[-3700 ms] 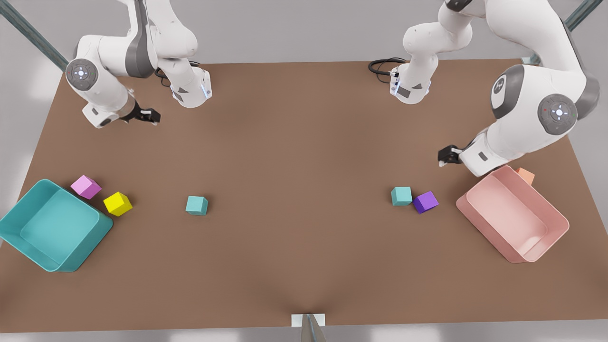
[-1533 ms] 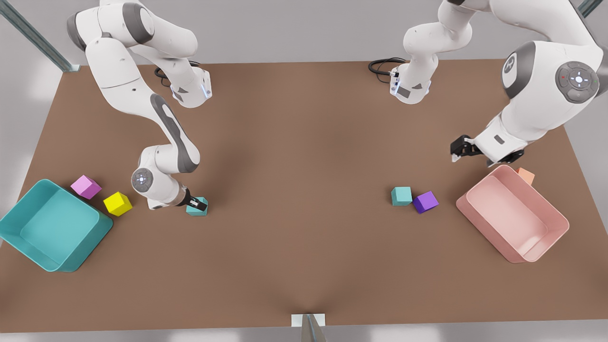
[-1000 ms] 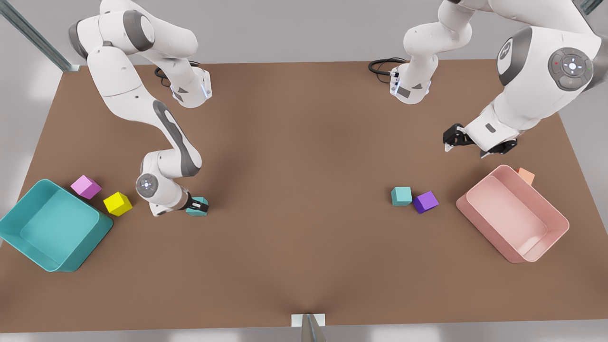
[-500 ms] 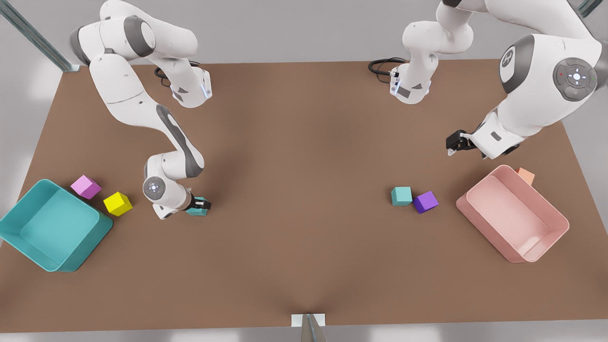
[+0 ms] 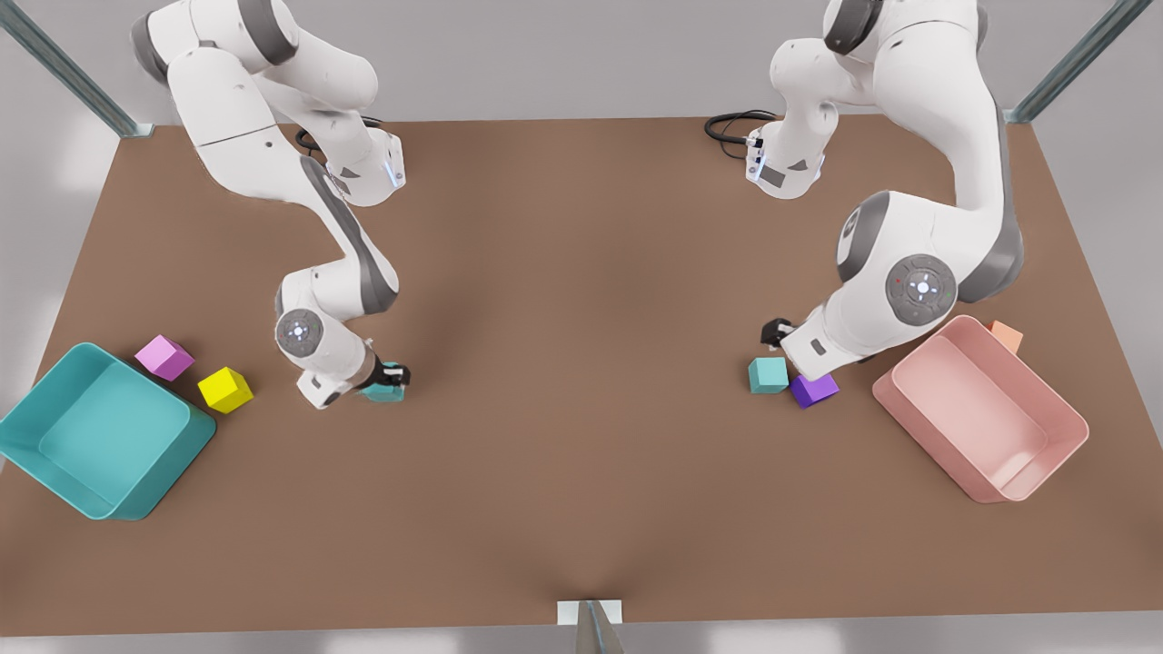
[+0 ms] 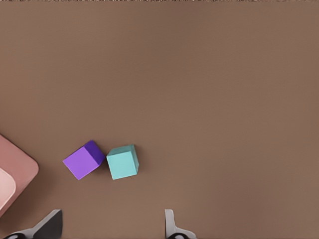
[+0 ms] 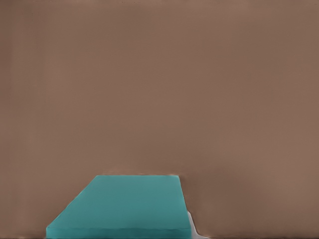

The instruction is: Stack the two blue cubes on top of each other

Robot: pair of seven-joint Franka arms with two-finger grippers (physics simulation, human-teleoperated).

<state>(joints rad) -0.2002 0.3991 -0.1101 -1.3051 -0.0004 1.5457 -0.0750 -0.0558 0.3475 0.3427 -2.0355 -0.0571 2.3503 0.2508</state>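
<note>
Right pincer (image 5: 392, 377) seemingly grips cube (image 5: 385, 392).

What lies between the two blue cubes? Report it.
Bare table in the front view, from the gripped blue cube in the right gripper to the other blue cube beside the purple cube.

The counter (image 5: 581, 272) is flat, matt brown. The two blue cubes (image 5: 768, 375) (image 5: 385, 391) look matt and smooth. The teal bin (image 5: 54, 472) and pink bin (image 5: 1054, 459) look like smooth plastic with a slight sheen.
</note>
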